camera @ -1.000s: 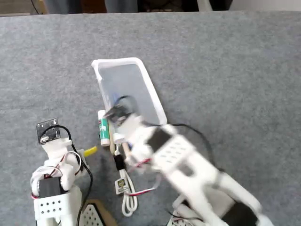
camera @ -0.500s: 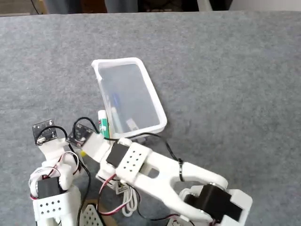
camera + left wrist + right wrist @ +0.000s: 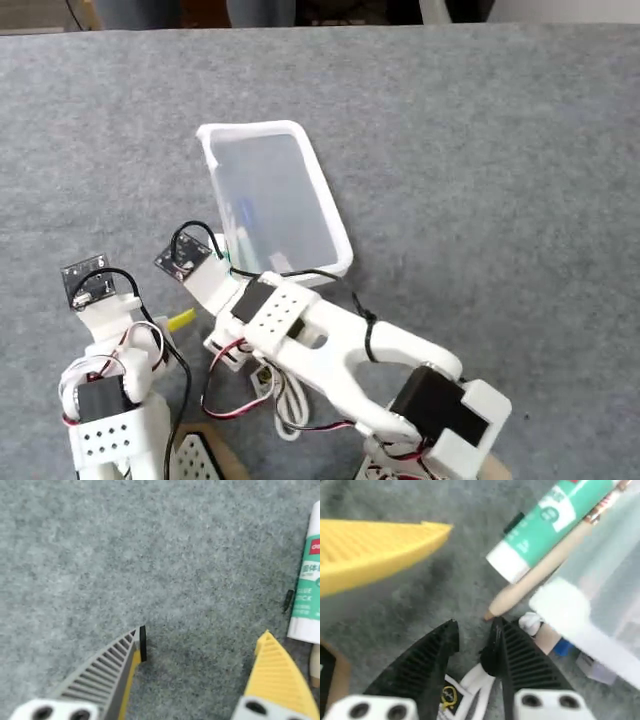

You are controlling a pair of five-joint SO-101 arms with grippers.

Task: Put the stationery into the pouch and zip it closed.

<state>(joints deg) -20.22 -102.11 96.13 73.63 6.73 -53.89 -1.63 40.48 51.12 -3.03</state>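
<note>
Overhead, I see the translucent pouch (image 3: 270,190) lying flat on the grey desk (image 3: 500,150), with a blue item (image 3: 243,215) showing through its side. My right arm (image 3: 330,345) stretches across from the near edge to the pouch's near corner. My left arm (image 3: 105,400) stands beside it, the yellow tip of the left end effector (image 3: 181,321) just next to the right arm's wrist. A white cable (image 3: 290,405) loops on the desk under the right arm.

On the left wrist camera, the left end effector (image 3: 202,640) is spread wide over bare desk and grips nothing. The green-and-white glue stick (image 3: 310,580) lies off to one side, apart from the yellow finger.

On the right wrist camera, the right end effector (image 3: 472,625) is nearly closed, a narrow gap between its black fingers (image 3: 430,660) and the white cable with its black end showing in it. The point of a wooden pencil (image 3: 540,575) sits just off one fingertip; I cannot tell whether they touch. Glue stick (image 3: 545,520) and pencil lie side by side outside the pouch (image 3: 610,575), against its edge.
</note>
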